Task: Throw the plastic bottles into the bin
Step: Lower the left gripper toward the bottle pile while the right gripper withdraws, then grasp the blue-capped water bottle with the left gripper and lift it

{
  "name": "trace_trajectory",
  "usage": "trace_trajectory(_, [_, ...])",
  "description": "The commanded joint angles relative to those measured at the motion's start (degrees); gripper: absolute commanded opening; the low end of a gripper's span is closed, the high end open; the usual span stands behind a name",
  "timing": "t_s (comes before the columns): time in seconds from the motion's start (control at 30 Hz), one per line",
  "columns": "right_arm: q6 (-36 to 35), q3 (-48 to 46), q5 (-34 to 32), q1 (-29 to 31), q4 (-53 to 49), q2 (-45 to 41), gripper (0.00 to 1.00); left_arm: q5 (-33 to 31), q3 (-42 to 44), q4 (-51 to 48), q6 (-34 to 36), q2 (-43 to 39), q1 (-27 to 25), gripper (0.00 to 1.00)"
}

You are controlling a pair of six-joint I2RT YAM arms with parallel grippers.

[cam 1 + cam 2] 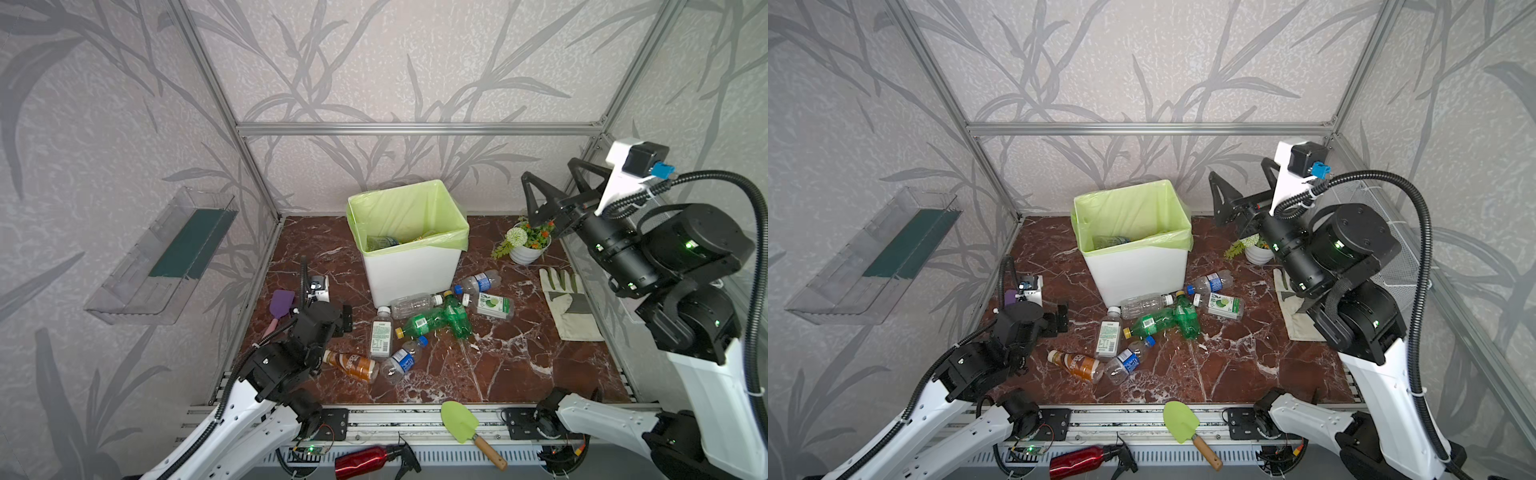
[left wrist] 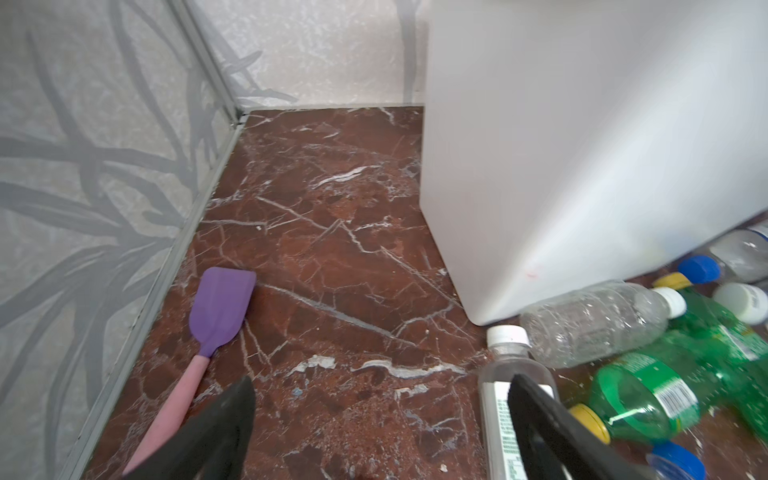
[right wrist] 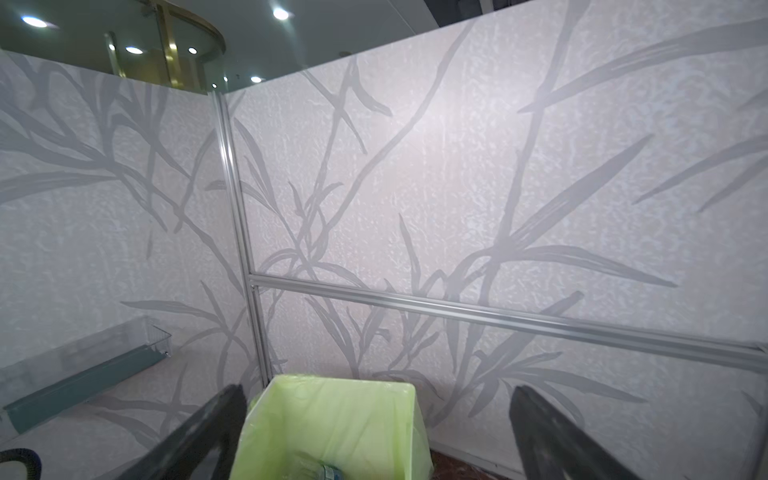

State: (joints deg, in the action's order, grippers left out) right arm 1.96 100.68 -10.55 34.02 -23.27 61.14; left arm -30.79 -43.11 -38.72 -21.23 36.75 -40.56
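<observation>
Left fingers [image 2: 216, 432], right fingers [image 3: 552, 436] spread, empty; eight plastic bottles [image 1: 419, 326] beside one bin [image 1: 411, 270].

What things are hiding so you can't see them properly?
- Inside the bin: both top views, its wall and green bag hide most of what lies in it.
- Spatula handle: top view, left arm covers its end.
- Glove: top view, right arm covers its fingers.
- Bottle label words: too small.

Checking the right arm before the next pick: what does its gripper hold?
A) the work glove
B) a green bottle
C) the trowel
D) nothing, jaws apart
D: the right gripper stands open and empty, raised near the bin.
</observation>
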Motion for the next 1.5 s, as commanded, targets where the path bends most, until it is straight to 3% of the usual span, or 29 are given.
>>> trace_trajectory(0.0, [0.9,-8.9,-2.6,-4.4,-2.2,-1.3,0.99,-4.1,-1.1,0.8,1.5,1.8,-7.4,0.95])
trace_trajectory(0.1, [3.6,-15.3,-0.6,-10.1,-3.5,-6.0,0.99,-12.0,-1.8,-0.7,0.5,6.6,-19.3,0.95])
trace_trajectory(0.17, [5.7,-18.9,1.8,-13.8,-4.4,-8.3,0.99,-13.7,-2.9,-2.2,-0.4,10.6,-25.8,0.95])
trace_trajectory(0.33, [10.6,-27.3,6.7,-21.7,-4.9,-12.0,0.99,-6.5,-5.3,-2.9,-2.3,21.8,-32.3,0.96])
trace_trajectory(0.53, [14.4,-34.2,10.4,-26.2,-3.5,-14.4,0.99,6.7,-5.2,0.8,-3.9,31.1,-33.7,0.94])
trace_trajectory(0.7, [15.8,-36.4,11.7,-27.3,-2.2,-14.6,0.99,12.3,-5.9,1.8,-3.9,38.3,-33.7,0.93])
trace_trajectory(0.97, [16.2,-37.3,12.4,-27.7,-1.2,-14.8,0.99,11.0,-9.0,1.9,-3.5,48.9,-33.5,0.82])
trace_trajectory(1.33, [16.2,-38.3,12.7,-28.7,-1.6,-15.4,0.99,12.1,-9.9,2.8,-1.4,56.4,-32.7,0.82])
trace_trajectory(1.47, [16.2,-38.7,12.6,-29.1,-1.5,-15.5,0.99,12.9,-10.0,3.6,-1.4,56.8,-32.6,0.65])
